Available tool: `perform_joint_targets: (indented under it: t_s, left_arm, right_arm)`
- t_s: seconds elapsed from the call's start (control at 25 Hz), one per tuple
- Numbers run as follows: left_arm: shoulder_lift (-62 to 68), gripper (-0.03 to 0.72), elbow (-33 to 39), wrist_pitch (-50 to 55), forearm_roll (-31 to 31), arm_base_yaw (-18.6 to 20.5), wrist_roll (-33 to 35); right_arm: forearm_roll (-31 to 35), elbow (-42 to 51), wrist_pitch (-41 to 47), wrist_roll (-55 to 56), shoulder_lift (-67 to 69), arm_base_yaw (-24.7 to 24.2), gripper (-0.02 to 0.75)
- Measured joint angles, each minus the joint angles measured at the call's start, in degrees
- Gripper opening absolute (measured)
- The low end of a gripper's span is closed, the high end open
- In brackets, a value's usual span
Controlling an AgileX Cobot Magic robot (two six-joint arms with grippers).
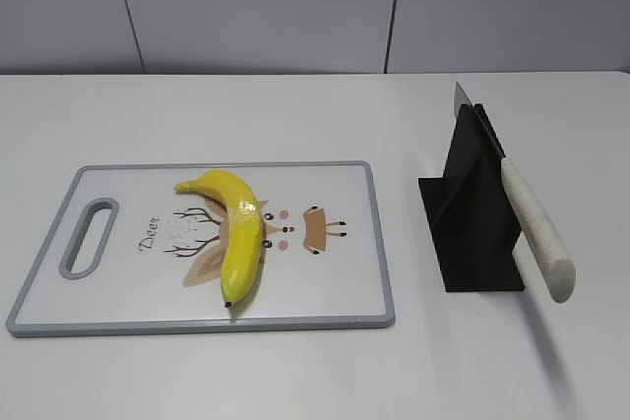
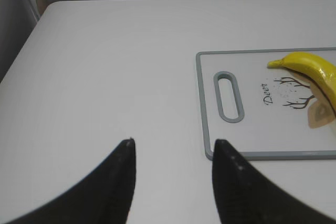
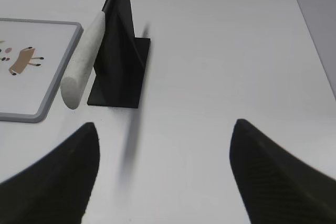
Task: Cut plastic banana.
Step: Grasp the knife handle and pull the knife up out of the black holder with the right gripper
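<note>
I judge nothing of the cut has begun: the curved glossy yellow plastic banana [image 1: 236, 233] lies whole on the white grey-rimmed cutting board [image 1: 325, 317], across its printed deer drawing, dark tip toward the near edge. The knife with the pale speckled handle [image 1: 536, 228] leans in its black angled stand [image 1: 471, 218] on the white table [image 1: 295, 371], well apart from the board on its right.

My left end effector [image 2: 173, 161] hangs over bare table just off the board's handle-slot corner, fingers apart and holding nothing. My right end effector [image 3: 163, 150] sits in front of the stand, fingers spread wide, also empty.

Next, as I read it, the right end effector must close on the knife handle and lift it clear of the stand, while the left steadies the banana near its stem end.

Count: 1 banana, 1 board, 1 knife, 1 stand, 2 end effectors.
</note>
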Motion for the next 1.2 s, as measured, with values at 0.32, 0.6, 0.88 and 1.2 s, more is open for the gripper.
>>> perform_joint_targets:
  t_s: [0.32, 0.6, 0.88, 1.2]
  left_arm:
    - [0.00, 0.450, 0.00, 0.00, 0.00, 0.00, 0.00]
    - [0.00, 0.450, 0.00, 0.00, 0.00, 0.00, 0.00]
    - [0.00, 0.448, 0.00, 0.00, 0.00, 0.00, 0.00]
    - [0.00, 0.438, 0.00, 0.00, 0.00, 0.00, 0.00]
  right_arm:
    - [0.00, -6.91, -0.59, 0.00, 19.07, 0.00, 0.584]
    - [0.08, -16.51, -1.75, 0.15, 36.17, 4.83, 0.557]
    - [-14.52, -24.54, 0.81, 11.95, 49.08, 25.65, 0.543]
    - [-16.54, -32.89, 6.83, 23.23, 68.13, 35.01, 0.543]
